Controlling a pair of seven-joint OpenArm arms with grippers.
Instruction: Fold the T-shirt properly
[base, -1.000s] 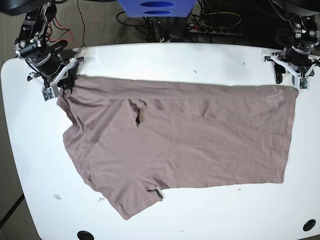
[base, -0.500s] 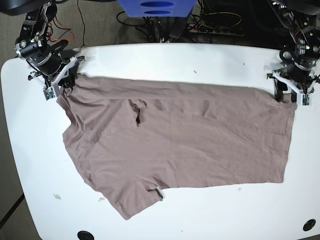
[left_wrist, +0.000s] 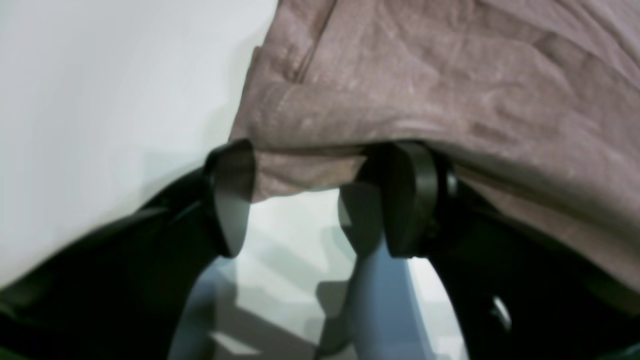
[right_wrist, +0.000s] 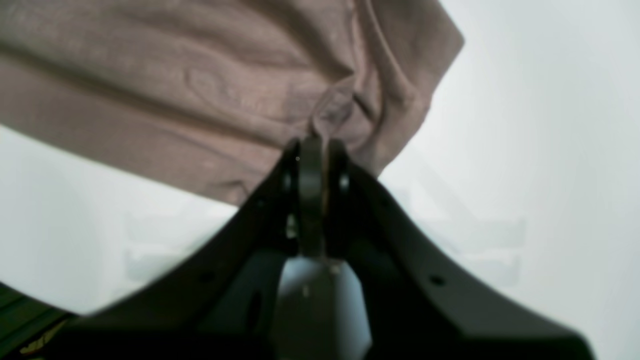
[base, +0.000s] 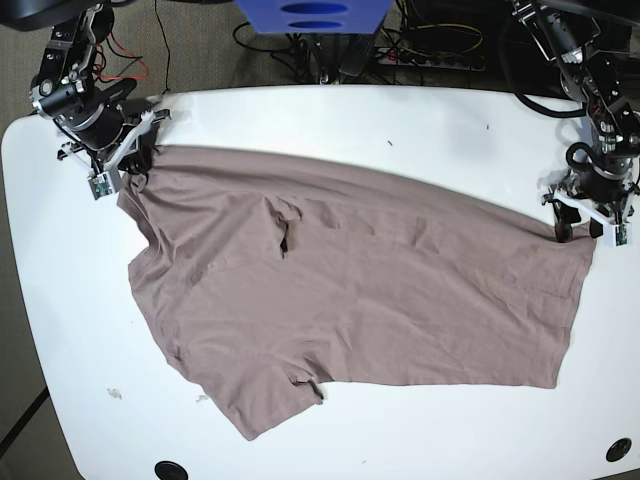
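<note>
Across most of the white desk (base: 330, 125) the T-shirt (base: 360, 290) is spread flat, wrinkled, with a sleeve hanging toward the near edge and the other sleeve bunched near the middle; its far edge runs at a slant from one far corner of the cloth to the other. At the far corner on the base view's left, the cloth is pinched in the right claw (right_wrist: 315, 150), whose jaws are seen pressed tight together on a small gathered fold; at the opposite corner, the left claw (left_wrist: 320, 195) is seen with its jaws standing apart, the hem draped over and between the fingertips (left_wrist: 232, 175) but not pinched. The step in hand is judged to be a gripping of both far corners before a fold is made; the task is judged to be at an early stage, since no fold is visible. A slip is to be feared on the left side; should that claw be lifted before it is clenched, only a thin edge may be caught and the corner dropped. An uneven pull could also be caused, by which the cloth would be dragged askew and fresh creases set in.
</note>
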